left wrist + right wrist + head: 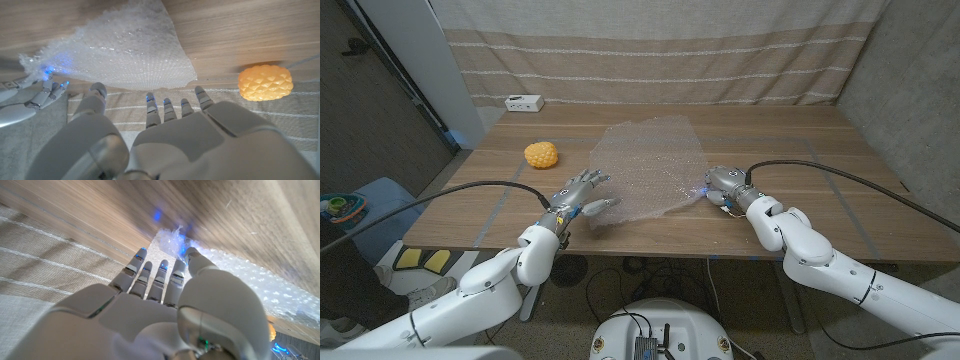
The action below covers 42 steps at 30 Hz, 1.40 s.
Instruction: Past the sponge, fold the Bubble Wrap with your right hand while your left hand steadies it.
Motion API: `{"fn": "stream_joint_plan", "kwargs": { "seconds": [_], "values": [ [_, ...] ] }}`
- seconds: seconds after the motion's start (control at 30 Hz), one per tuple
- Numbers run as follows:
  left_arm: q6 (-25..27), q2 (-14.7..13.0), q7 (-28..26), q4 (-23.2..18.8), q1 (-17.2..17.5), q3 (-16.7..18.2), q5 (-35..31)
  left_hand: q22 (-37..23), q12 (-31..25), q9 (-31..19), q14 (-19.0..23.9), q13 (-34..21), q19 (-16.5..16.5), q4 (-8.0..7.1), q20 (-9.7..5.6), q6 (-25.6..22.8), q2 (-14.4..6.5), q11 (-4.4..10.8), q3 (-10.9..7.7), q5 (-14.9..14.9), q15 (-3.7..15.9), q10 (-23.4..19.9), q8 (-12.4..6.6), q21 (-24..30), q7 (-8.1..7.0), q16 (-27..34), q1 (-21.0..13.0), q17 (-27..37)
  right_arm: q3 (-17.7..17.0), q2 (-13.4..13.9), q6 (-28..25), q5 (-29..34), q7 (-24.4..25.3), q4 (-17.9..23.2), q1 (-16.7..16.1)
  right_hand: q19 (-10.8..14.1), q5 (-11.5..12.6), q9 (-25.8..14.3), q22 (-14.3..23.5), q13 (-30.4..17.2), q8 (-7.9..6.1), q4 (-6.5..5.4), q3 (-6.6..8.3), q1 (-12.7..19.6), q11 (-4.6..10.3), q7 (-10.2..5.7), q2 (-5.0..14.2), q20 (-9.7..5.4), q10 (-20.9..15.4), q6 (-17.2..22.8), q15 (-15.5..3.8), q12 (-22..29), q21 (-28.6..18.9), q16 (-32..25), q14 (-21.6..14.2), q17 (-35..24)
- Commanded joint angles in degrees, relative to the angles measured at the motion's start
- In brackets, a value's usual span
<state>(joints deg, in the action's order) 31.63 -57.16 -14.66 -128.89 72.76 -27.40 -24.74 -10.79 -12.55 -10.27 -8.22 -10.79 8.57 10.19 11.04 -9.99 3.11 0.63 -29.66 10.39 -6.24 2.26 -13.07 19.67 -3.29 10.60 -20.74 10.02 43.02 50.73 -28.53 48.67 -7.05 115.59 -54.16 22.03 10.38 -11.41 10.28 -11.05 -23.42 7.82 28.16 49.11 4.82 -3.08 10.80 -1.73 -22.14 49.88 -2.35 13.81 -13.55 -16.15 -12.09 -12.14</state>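
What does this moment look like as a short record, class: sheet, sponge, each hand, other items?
Bubble Wrap: spread flat on the wooden table, unfolded
sponge: yellow, apart from the sheet, on the robot's left
right hand: fingers at the sheet's near right corner; grip unclear
left hand: fingers apart, at the sheet's left edge
power strip: far left edge

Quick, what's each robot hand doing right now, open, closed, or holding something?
Left robot hand: open, fingers spread at the bubble wrap's near edge.
Right robot hand: pinching a corner of the bubble wrap.
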Motion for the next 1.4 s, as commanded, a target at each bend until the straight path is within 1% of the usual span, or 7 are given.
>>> {"fn": "stream_joint_plan", "kwargs": {
  "seconds": [0.03,0.33,0.67,0.97,1.1,1.27,1.4],
  "values": [
    [9.0,-3.9,11.5,-5.1,-5.3,-6.5,-8.3,-0.2,-0.1,-0.3,0.0,-0.2,-0.4,-0.10,0.29,-1.2,1.4,0.01,0.56,0.6,-0.77,-0.5,-0.44,-0.3,0.00,0.0,-0.6,0.1,-1.1,-1.7,0.7,-1.3,1.6,-0.8,-0.2,0.4,0.3,-0.3,0.1,-0.1,-0.01,0.06,-0.06,0.6,-0.03,-0.08,-0.16,-0.06,-0.5,0.6,-5.59,0.2,-0.2,-0.2,-0.4,-0.2],
    [18.4,-3.0,25.8,-6.2,-11.4,-16.1,-29.6,-0.1,0.2,-0.3,-0.8,-0.2,-1.0,-0.04,0.19,0.3,2.9,0.02,1.05,1.4,-0.98,0.1,0.45,-0.6,-0.30,-0.1,-2.8,0.1,-2.1,-1.7,0.4,-2.7,2.5,-0.5,-0.5,0.5,0.3,-0.3,0.1,-0.1,-0.02,-0.02,-0.23,0.7,-0.07,0.05,-0.21,-0.03,-0.5,0.8,-5.61,0.0,-0.2,-0.2,-0.3,-0.3],
    [14.7,0.4,28.0,-1.6,-12.0,-14.5,-30.3,0.0,0.1,-0.3,-0.2,-0.2,-1.7,-0.46,0.20,2.0,-0.7,0.03,-1.00,1.0,-1.22,-0.6,1.29,-1.1,-0.42,0.1,-7.9,0.1,-3.1,-0.8,0.8,-4.8,3.6,0.3,-1.3,0.7,0.3,-0.3,0.1,-0.1,0.00,-0.08,-0.29,1.1,-0.14,0.30,-0.05,-0.24,-0.8,0.9,-5.71,-0.2,-0.2,-0.4,-0.6,-0.4],
    [12.5,3.2,38.0,1.5,-16.0,-16.3,-33.1,-0.1,0.4,-0.4,-1.9,-0.2,0.3,-0.23,0.70,-0.3,-2.0,-0.32,-1.85,0.0,-1.97,0.0,0.57,-2.6,0.03,-0.4,-11.2,0.1,-3.8,-0.2,1.5,-5.9,4.5,0.7,-1.4,0.7,0.3,-0.3,0.1,-0.1,-0.01,-0.12,-0.35,1.3,-0.09,0.44,-0.02,-0.36,-0.9,1.0,-5.75,-0.4,-0.2,-0.5,-0.7,-0.4],
    [11.9,3.7,40.0,1.0,-15.9,-15.3,-31.5,-0.1,0.4,-0.4,-2.2,-0.2,0.6,-0.51,0.72,-2.4,-1.1,-0.41,-1.26,-0.2,-2.15,0.0,0.01,-3.0,0.32,-0.3,-11.2,0.1,-4.0,-0.1,1.2,-6.1,4.8,0.7,-1.5,0.8,0.3,-0.3,0.1,-0.1,-0.01,-0.14,-0.38,1.4,-0.13,0.43,-0.03,-0.35,-1.0,1.0,-5.79,-0.4,-0.2,-0.5,-0.7,-0.5],
    [8.5,2.1,30.5,-3.2,-9.5,-6.8,-21.0,-0.2,0.0,-0.5,-1.3,-0.3,0.0,-1.27,1.00,-2.6,-1.0,-0.49,-0.61,-0.4,-2.16,-1.1,0.30,-3.0,0.50,0.2,-10.4,0.1,-3.5,-0.2,0.8,-5.5,4.4,0.3,-1.1,0.8,0.3,-0.4,0.1,-0.1,-0.02,-0.17,-0.44,1.5,-0.10,0.44,-0.04,-0.36,-1.0,1.0,-5.84,-0.5,-0.2,-0.5,-0.7,-0.5],
    [7.9,-0.1,30.6,-6.8,-7.7,-3.0,-15.2,-0.2,0.1,-0.5,-1.3,-0.3,0.0,-1.90,1.15,-2.7,-1.1,-0.70,0.01,-0.5,-2.47,-0.9,0.59,-3.1,0.70,0.1,-9.5,0.1,-3.3,-0.7,0.5,-5.5,4.8,-0.2,-0.8,0.8,0.3,-0.4,0.2,-0.1,-0.16,-0.17,-0.48,1.6,-0.02,0.47,-0.07,-0.36,-1.2,1.4,-5.92,-0.6,-0.2,-0.6,-0.8,-0.5]
  ]
}}
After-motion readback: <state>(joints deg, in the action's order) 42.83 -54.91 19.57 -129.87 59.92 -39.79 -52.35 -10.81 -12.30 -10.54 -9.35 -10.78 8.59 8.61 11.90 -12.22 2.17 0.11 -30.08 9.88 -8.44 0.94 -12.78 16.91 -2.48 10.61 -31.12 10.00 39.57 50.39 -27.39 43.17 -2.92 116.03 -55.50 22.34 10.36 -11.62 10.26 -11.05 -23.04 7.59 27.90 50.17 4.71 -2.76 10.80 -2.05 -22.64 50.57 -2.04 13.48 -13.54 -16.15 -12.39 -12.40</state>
